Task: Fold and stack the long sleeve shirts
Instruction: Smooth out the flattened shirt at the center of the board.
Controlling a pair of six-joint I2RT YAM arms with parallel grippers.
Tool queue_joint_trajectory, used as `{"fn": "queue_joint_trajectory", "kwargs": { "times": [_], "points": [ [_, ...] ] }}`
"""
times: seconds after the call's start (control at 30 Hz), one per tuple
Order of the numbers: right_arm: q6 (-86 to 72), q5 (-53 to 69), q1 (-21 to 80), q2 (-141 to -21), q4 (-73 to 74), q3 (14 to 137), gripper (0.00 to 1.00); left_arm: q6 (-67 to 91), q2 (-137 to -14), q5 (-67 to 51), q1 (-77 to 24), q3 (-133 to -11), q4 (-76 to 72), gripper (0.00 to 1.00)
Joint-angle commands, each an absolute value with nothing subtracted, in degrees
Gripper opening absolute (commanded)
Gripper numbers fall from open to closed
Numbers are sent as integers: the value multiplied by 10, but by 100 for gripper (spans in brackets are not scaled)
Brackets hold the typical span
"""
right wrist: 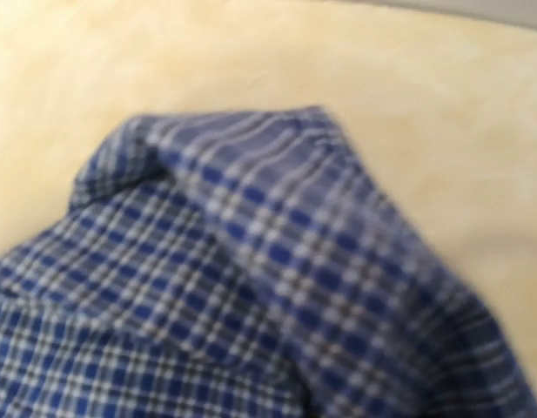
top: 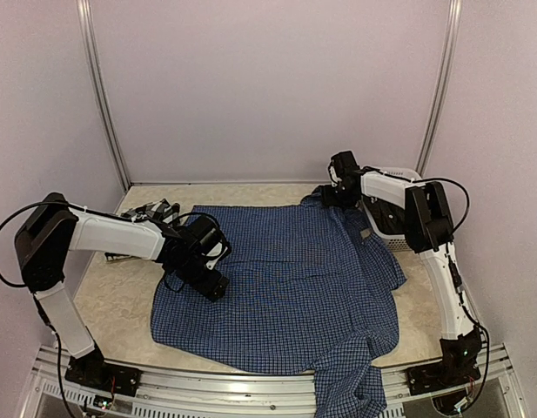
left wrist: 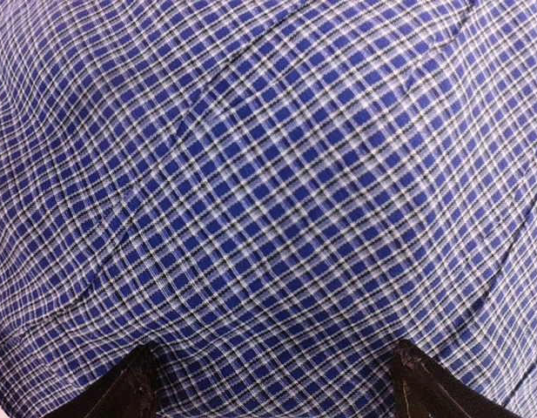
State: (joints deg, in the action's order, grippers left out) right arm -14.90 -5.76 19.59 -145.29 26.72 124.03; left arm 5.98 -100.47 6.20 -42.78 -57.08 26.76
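Note:
The blue checked long sleeve shirt (top: 285,279) lies spread over the middle of the table, and one sleeve (top: 351,387) hangs over the near edge. My left gripper (top: 211,280) rests low on the shirt's left part. In the left wrist view its two dark fingertips (left wrist: 133,392) stand far apart over flat checked cloth (left wrist: 277,200), open and holding nothing. My right gripper (top: 327,196) is at the shirt's far right corner on the far sleeve. Its fingers do not show in the blurred right wrist view. A black-and-white plaid shirt (top: 153,212) peeks out behind the left arm.
A white plastic basket (top: 392,228) stands at the back right under the right arm. Bare beige table (top: 111,296) shows left of the shirt and along the back wall. Metal rails run along the near edge (top: 251,383).

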Motion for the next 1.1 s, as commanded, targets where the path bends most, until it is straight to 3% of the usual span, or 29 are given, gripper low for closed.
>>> {"fn": "queue_joint_trajectory", "kwargs": {
  "times": [0.0,0.23,0.4,0.57,0.8,1.07],
  "points": [
    [-146,-98,195,-1438,254,1233,69,61,-988,65,-431,-569,268,88],
    [-85,-32,216,-1252,109,1050,76,74,-949,95,-427,-582,231,93],
    [-78,-2,228,-1126,112,930,85,78,-914,92,-429,-599,203,98],
    [-79,28,265,-969,151,738,85,56,-878,93,-442,-607,226,97],
    [-186,77,417,-715,277,528,83,15,-810,64,-465,-577,258,95],
    [-368,156,629,-491,432,445,79,-11,-828,76,-471,-585,268,95]
  ]
}}
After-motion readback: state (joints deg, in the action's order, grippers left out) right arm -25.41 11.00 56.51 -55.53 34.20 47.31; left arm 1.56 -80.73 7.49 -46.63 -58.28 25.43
